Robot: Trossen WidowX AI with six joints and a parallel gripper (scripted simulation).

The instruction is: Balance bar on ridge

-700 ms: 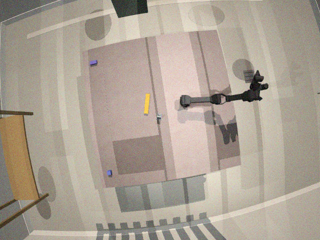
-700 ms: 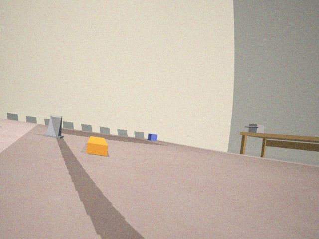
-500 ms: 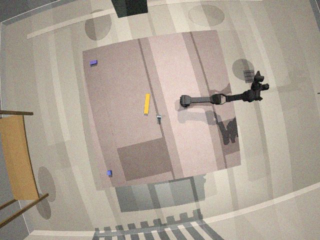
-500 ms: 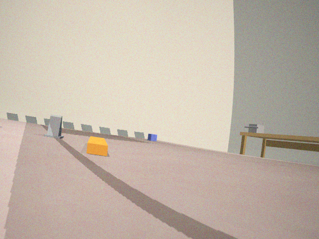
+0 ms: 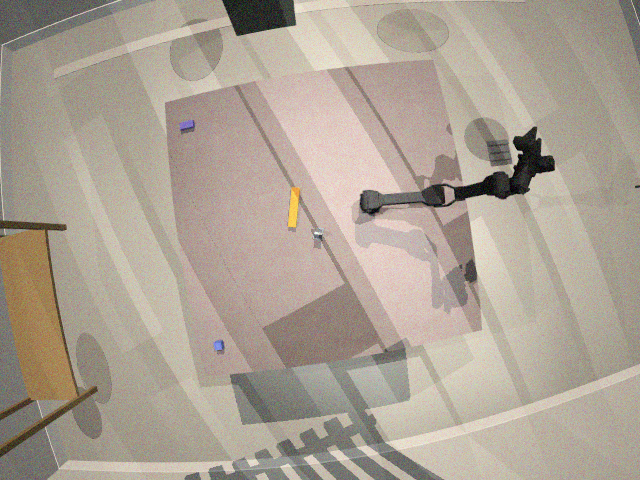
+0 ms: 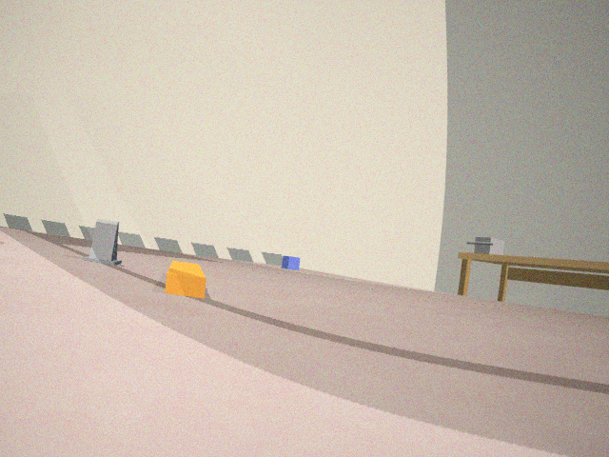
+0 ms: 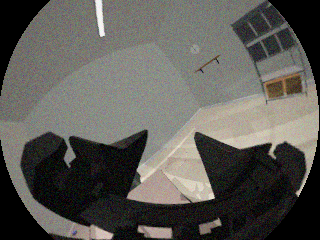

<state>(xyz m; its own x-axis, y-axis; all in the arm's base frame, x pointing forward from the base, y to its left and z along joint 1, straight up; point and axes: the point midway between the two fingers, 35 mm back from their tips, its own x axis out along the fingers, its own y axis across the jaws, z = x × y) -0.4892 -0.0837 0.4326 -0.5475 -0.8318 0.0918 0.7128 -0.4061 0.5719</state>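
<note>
The orange-yellow bar (image 5: 293,207) (image 6: 185,280) lies flat on the pinkish table top (image 5: 222,170) (image 6: 343,373). The small grey ridge (image 5: 318,234) (image 6: 105,241) stands upright on its base close to one end of the bar, apart from it. My gripper (image 5: 525,133) (image 7: 171,134) is open and empty, with its fingers well apart. In the top view it shows beyond the right edge of the table top, far from bar and ridge, and it points away from them. It is out of view in the exterior view.
A purple block (image 5: 186,125) lies near the upper left corner of the table top. A blue cube (image 5: 218,345) (image 6: 290,263) sits near its lower left corner. A wooden bench (image 5: 38,315) (image 6: 540,261) and a dark box (image 5: 263,15) stand beyond the table top.
</note>
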